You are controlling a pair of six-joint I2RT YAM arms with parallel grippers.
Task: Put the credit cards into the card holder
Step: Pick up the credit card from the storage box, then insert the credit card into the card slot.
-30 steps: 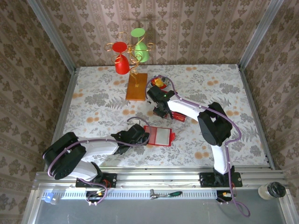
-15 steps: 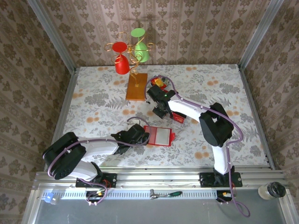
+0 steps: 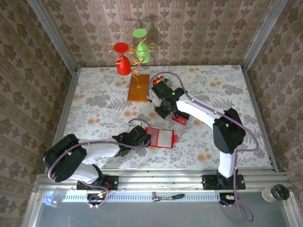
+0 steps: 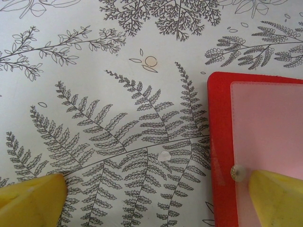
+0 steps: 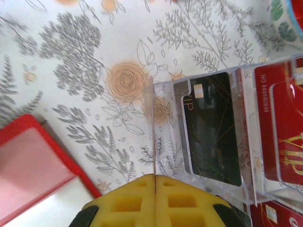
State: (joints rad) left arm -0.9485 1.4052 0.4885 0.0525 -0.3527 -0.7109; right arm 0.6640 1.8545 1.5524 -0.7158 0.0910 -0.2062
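Fingers (image 4: 33, 196) spread wide on the left gripper (image 3: 142, 137), released and holding nothing: one tip sits over the tablecloth (image 4: 118, 71), the other over the pale pocket of the holder (image 4: 218, 142), just beside a small metal stud. The holder lies open and flat near the front of the table, between the two arms, with no card in it that I can see. Moving up, the right gripper (image 5: 155, 198) is clenched, pads pressed together right at the thin wall of the clear tray (image 5: 165, 165); whether that wall is pinched between them I cannot tell. The cards (image 5: 279, 109) sit in the tray's slots, close behind the holder, alongside a black card (image 5: 210, 127) in the nearer slot. Trouble I would watch for: shut fingers this close to the wall could shove or drag the whole tray instead of lifting one card, and glossy flat cards packed in narrow slots look likely to slip or come up two at a time. Over at the holder, a finger parked on the pocket could block its mouth, and without that finger the light wallet may slide or fold. As for writing, the black card shows pale letters "IP", its start hidden; a red card carries "NO" and a row of small digits, plus gold strokes too cropped to read.
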